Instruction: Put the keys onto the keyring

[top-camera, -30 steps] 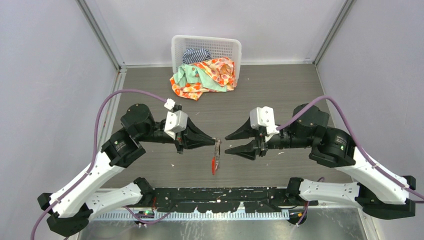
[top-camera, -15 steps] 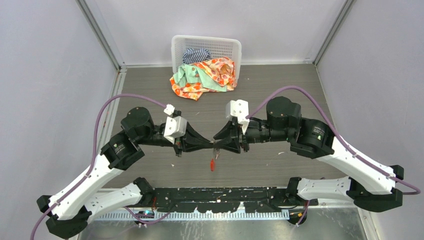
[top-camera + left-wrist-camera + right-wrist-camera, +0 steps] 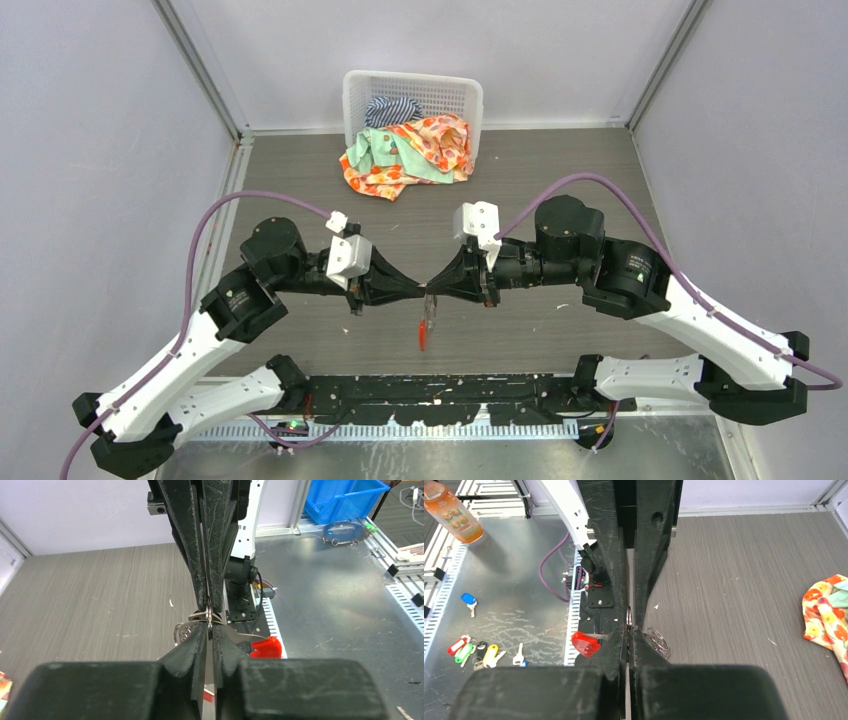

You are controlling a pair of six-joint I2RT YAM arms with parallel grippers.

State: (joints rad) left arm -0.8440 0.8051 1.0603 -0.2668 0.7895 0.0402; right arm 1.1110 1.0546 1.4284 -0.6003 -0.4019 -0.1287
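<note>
The keyring [image 3: 430,303] hangs in mid-air between my two grippers, above the near middle of the table. Its red tag [image 3: 425,335] dangles below. My left gripper [image 3: 424,290] and right gripper [image 3: 436,288] meet tip to tip, both shut on the grey ring. In the left wrist view my left gripper [image 3: 209,632] pinches the ring [image 3: 207,614], with silvery pieces [image 3: 181,630] to the left and the red tag [image 3: 266,647] to the right. In the right wrist view my right gripper [image 3: 629,630] pinches it, with silver loops [image 3: 658,641] and the red tag [image 3: 585,644] beside it. No black-headed key shows on the keyring.
A white basket [image 3: 410,78] stands at the back with colourful cloths [image 3: 410,150] spilling onto the table. In the right wrist view, several keys with coloured tags [image 3: 474,650] and an orange bottle [image 3: 454,510] lie on the metal bench beyond the table's near edge.
My right gripper has swung left from open and apart, and closed on the ring opposite my left gripper. The ring bunch stays hanging from my left gripper.
</note>
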